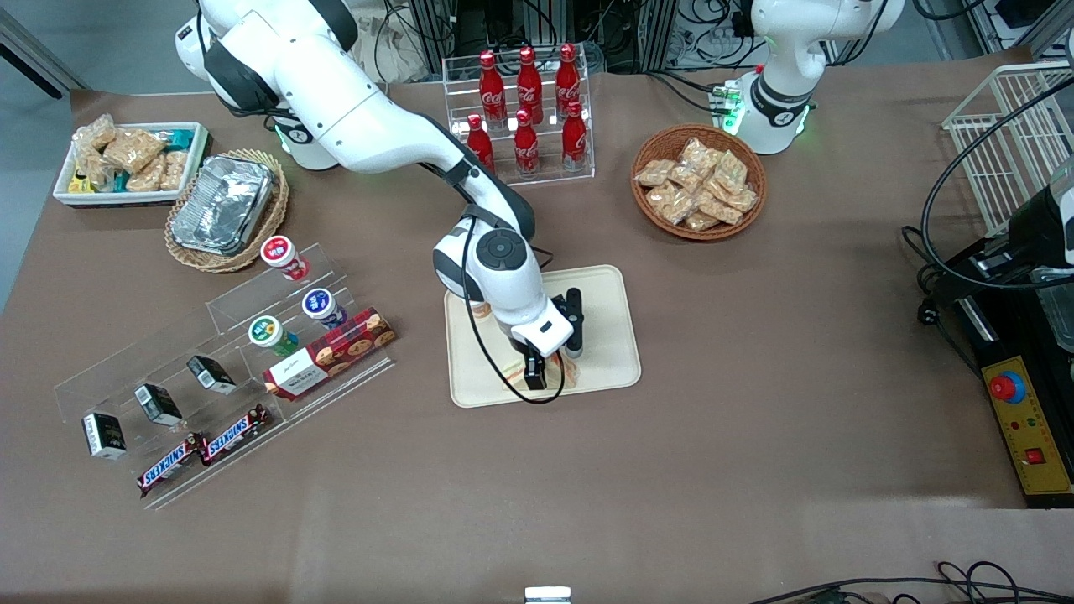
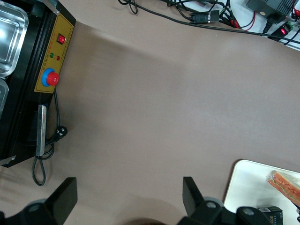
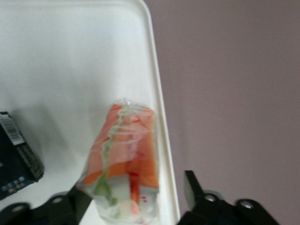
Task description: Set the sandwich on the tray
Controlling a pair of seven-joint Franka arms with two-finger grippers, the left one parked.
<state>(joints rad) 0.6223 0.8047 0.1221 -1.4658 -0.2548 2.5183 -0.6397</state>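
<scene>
The tray lies mid-bench, and the tool hangs low over its edge nearest the front camera. The sandwich sits between the spread fingers, close against the tray's rim; it seems to rest on the tray already, though whether the pads touch the wrap cannot be told. If so, only withdrawal is left. The sandwich is a wedge in clear wrap, orange-red and green filling showing, a small dark packet lying nearby.
</scene>
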